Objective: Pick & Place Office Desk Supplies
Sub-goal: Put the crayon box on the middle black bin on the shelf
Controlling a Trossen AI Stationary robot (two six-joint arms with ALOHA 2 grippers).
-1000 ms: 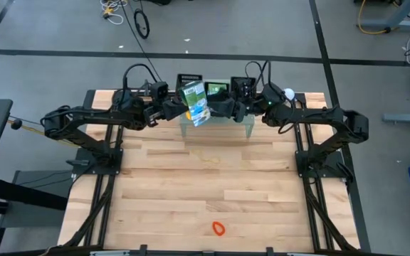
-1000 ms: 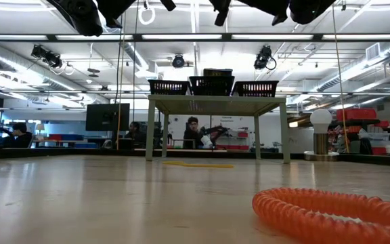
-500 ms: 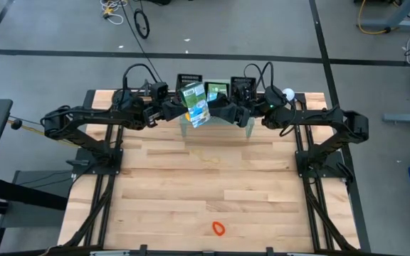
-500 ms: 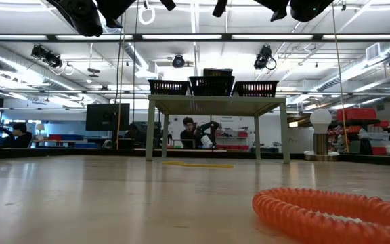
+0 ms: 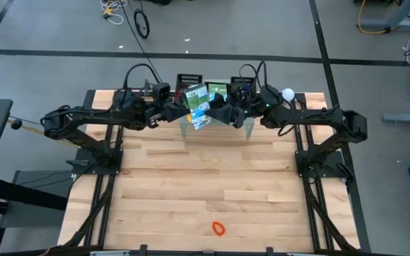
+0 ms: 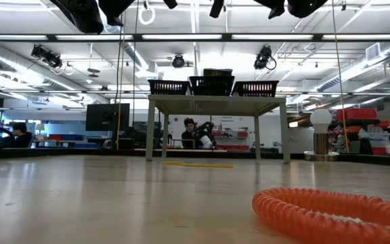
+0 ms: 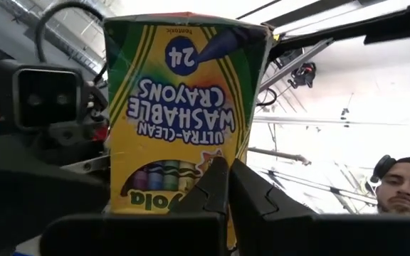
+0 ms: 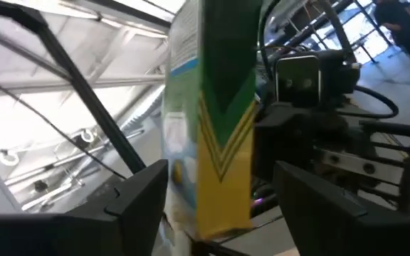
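A yellow-and-green crayon box [image 5: 198, 106] hangs in the air above the pale green stand [image 5: 216, 128] at the table's far edge. My left gripper [image 5: 184, 109] is shut on it from the left; the left wrist view shows the box [image 7: 184, 107] with its print upside down. My right gripper [image 5: 216, 112] is open, and its fingers stand on either side of the box [image 8: 216, 135], seen edge-on. An orange coiled band [image 5: 218, 228] lies flat near the table's front edge, and it is large in the low view [image 6: 330, 211]. My left gripper [image 7: 228, 195] holds the box by the end nearest it [image 7: 164, 193], where the crayons are printed. Its shut fingers [image 7: 208, 192] cover the place of contact, so what lies between them is hidden. They slant upward from the table's left. The box stands upright, clear of the stand.
Black mesh baskets [image 5: 188, 78] stand on the stand at the far edge. A white ball-topped object [image 5: 288, 93] stands at the far right. A faint yellow band [image 5: 211, 158] lies mid-table. People sit in the room beyond the table in the low view.
My right gripper has edged toward the table's left, closing in on the box, and stays open. The box shows a little more tipped in the high view. My left gripper has kept its hold in place.
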